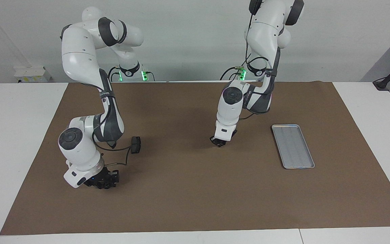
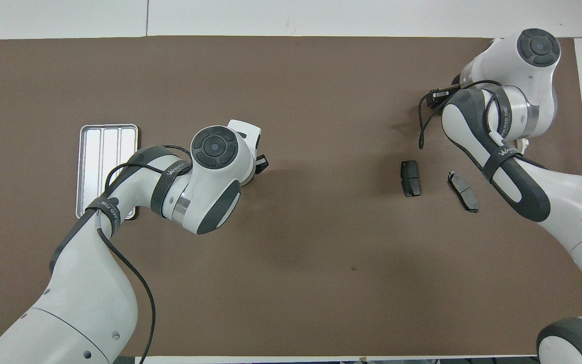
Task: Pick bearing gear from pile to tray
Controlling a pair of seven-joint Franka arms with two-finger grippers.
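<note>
The silver ribbed tray (image 1: 293, 146) lies toward the left arm's end of the table, with nothing showing in it. In the overhead view the left arm covers one corner of the tray (image 2: 104, 146). Of the pile, two dark grey brake-pad plates (image 2: 410, 178) (image 2: 464, 190) lie side by side toward the right arm's end. The facing view shows one of the plates (image 1: 135, 144) and the tip of the other. The white bracket and the small round pieces are hidden or out of view. My left gripper (image 1: 220, 142) (image 2: 259, 163) hangs low over bare mat between the tray and the plates. My right gripper (image 1: 104, 182) is low at the mat beside the plates, and its dark fingers show past my wrist in the overhead view.
A brown mat (image 1: 195, 203) covers most of the white table (image 1: 19, 142). A black cable (image 1: 113, 149) loops from the right arm's wrist close to the nearer plate. The right arm's forearm (image 2: 503, 167) reaches over the mat beside the plates.
</note>
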